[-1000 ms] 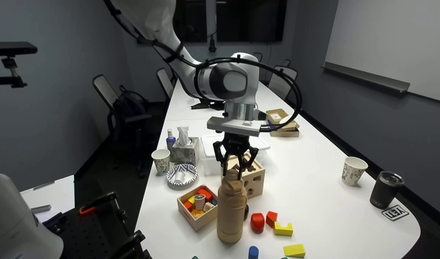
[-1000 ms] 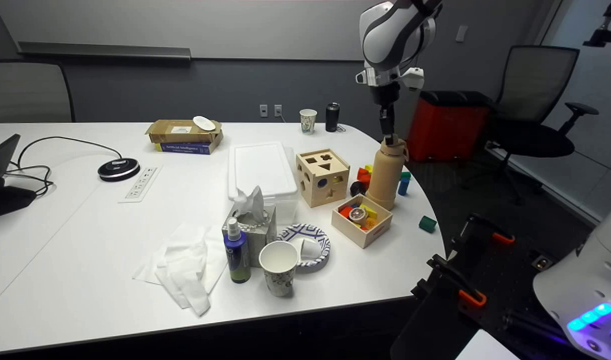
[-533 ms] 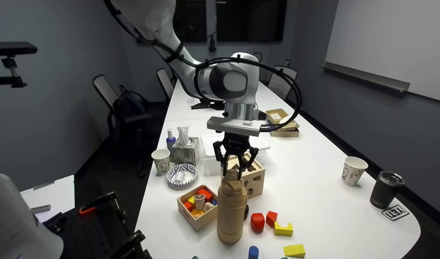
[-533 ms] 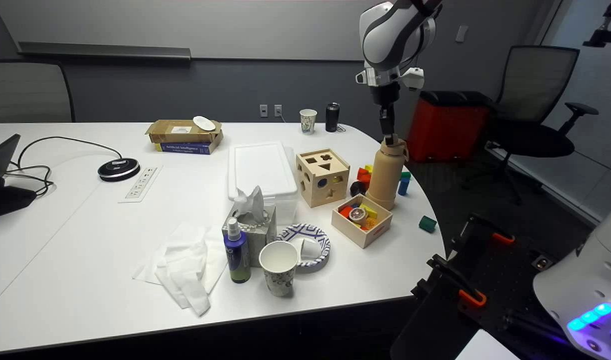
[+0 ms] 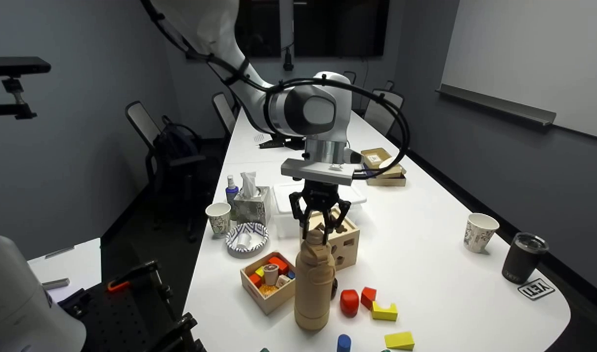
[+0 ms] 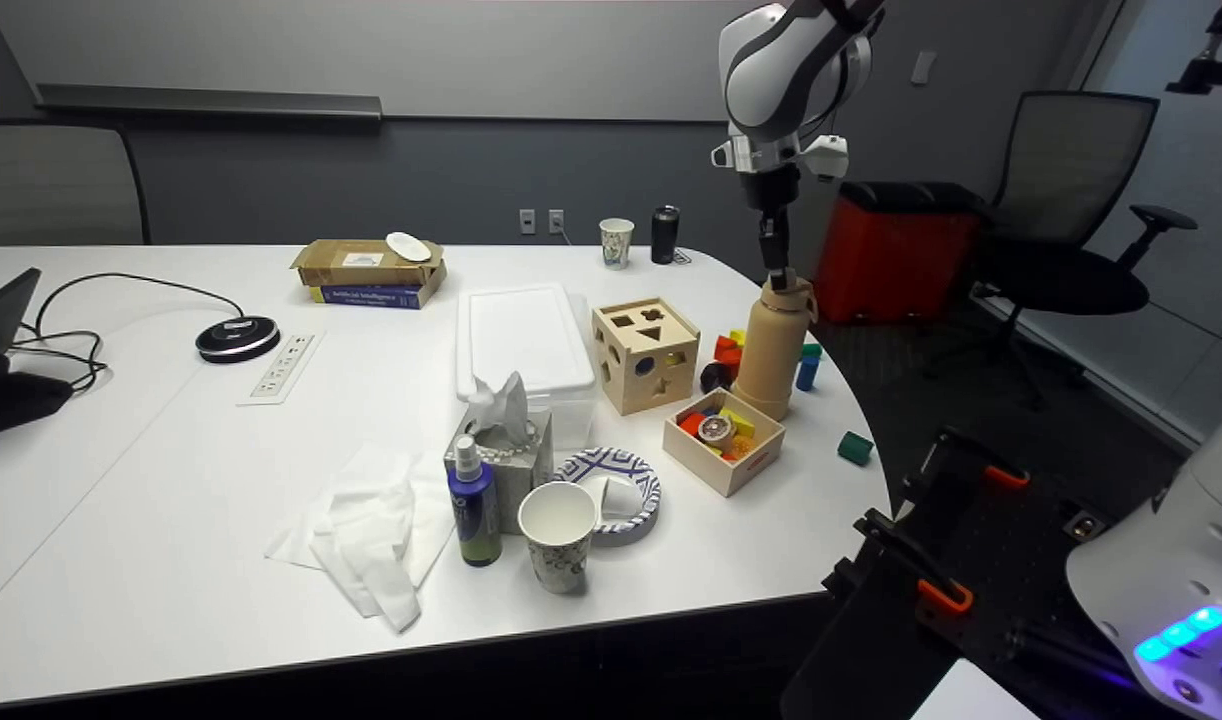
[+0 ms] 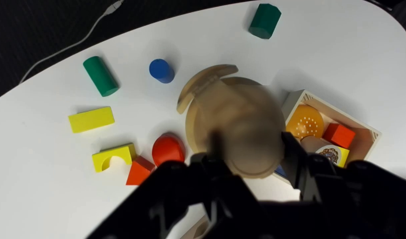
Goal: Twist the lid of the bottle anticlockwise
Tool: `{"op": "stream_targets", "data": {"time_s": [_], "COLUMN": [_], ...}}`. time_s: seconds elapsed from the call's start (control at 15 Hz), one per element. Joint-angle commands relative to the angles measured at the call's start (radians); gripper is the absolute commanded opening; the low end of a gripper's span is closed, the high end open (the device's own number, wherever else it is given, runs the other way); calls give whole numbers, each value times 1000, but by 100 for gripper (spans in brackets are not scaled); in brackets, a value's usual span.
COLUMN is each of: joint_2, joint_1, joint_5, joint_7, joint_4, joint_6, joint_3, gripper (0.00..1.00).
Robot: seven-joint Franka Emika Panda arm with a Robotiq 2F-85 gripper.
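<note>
The tan-orange bottle [image 5: 312, 293] stands upright on the white table, and also shows in an exterior view [image 6: 770, 350] and from above in the wrist view [image 7: 195, 127]. Its small round lid [image 5: 315, 237] is on top, blurred in the wrist view [image 7: 253, 161]. My gripper [image 5: 315, 239] points straight down over the bottle, with one finger on each side of the lid. In the wrist view my gripper [image 7: 251, 144] has both fingertips against the lid's sides and looks shut on it. In an exterior view a finger [image 6: 774, 250] hides part of the lid.
A small wooden tray of blocks [image 6: 746, 475] stands close beside the bottle. The wooden cube box [image 5: 346, 252] is just behind it. A red block [image 5: 349, 302], a yellow arch [image 5: 384, 312] and a blue cylinder [image 7: 161, 70] lie near its base, by the table's rounded edge.
</note>
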Motion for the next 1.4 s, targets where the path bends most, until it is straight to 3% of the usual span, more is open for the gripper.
{"op": "stream_targets", "data": {"time_s": [0.0,0.27,0.67,1.33], "joint_2": [-5,-7,-37,-237], "joint_1": [-6,-3,-1,0], "joint_5": [-5,-17,-15,15], "joint_7": [16,32,34,9], "joint_4": [-5,-14,-32,-145], "joint_6": [15,50,78,87], "joint_3": [5,0,2,1], "gripper": [72,99,100,100]}}
